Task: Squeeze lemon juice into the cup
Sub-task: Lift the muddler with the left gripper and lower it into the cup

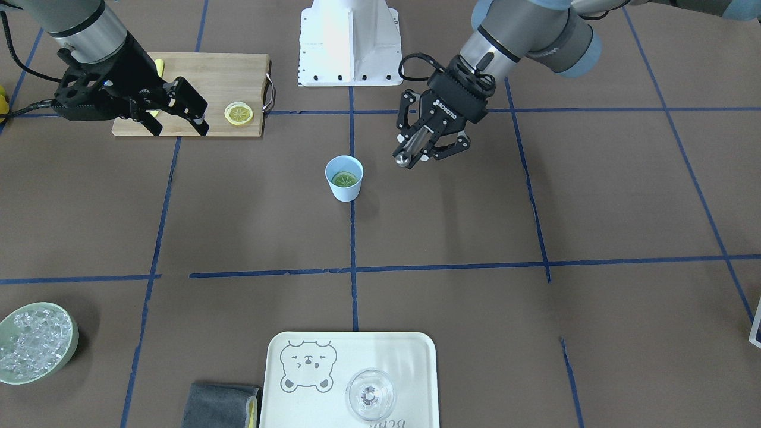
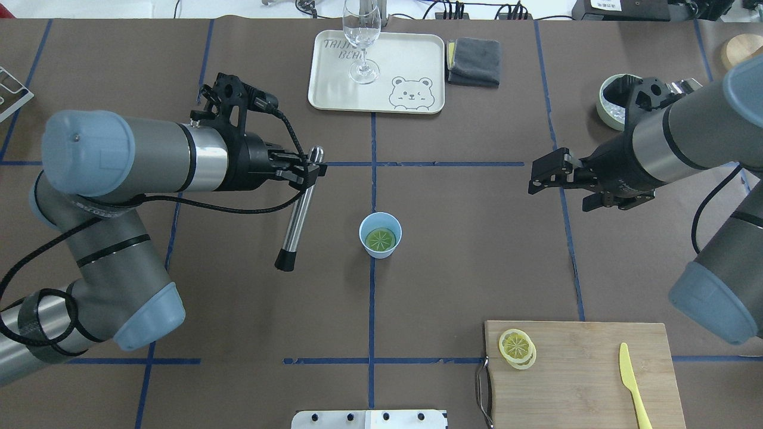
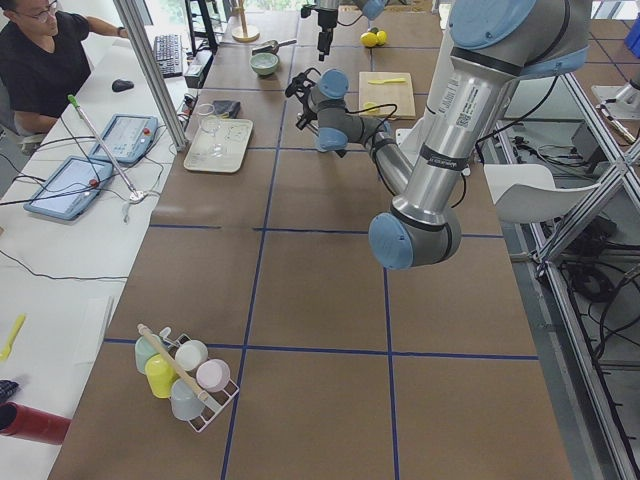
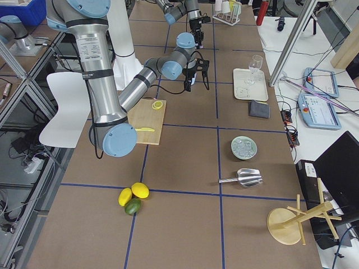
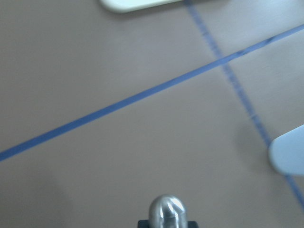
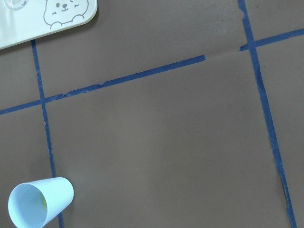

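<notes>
The left fingers (image 1: pixel 418 153) are clamped on a metal rod (image 2: pixel 296 220) with a black tip, held above the table (image 2: pixel 477 268) toward its left side. The right fingers (image 1: pixel 179 128) are spread wide with nothing between them, up over the right side. The cup (image 2: pixel 380 235), light blue, tapered and upright, stands near the table's middle with a greenish citrus slice (image 2: pixel 380 239) inside. Bare table surrounds it. The tray (image 2: pixel 334 89) sits at the far edge, the cutting board (image 2: pixel 584 381) at the robot's edge toward the right corner.
</notes>
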Motion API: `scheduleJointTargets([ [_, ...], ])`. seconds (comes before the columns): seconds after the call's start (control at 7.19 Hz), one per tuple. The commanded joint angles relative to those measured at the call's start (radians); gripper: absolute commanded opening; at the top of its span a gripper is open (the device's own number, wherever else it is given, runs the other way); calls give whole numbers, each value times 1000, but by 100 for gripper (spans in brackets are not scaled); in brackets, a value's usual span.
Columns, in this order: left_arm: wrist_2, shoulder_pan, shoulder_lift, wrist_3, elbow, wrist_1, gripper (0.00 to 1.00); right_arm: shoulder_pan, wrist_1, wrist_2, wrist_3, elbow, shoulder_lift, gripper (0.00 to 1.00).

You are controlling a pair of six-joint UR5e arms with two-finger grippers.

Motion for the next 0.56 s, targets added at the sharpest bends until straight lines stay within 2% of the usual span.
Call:
scheduleJointTargets([
  [0.0, 417, 151, -15, -11, 32, -277, 0, 23, 1, 18, -6, 3, -15, 100],
  [0.14, 682, 266, -24, -2, 68, -332, 0, 35, 1, 32, -6, 6, -18, 100],
  [0.28, 873, 326, -39, 1, 102, -336, 0, 37, 2, 34, -7, 3, -19, 100],
  [0.42, 970, 363, -50, -1, 142, -344, 0, 38, 2, 34, -7, 2, -19, 100],
])
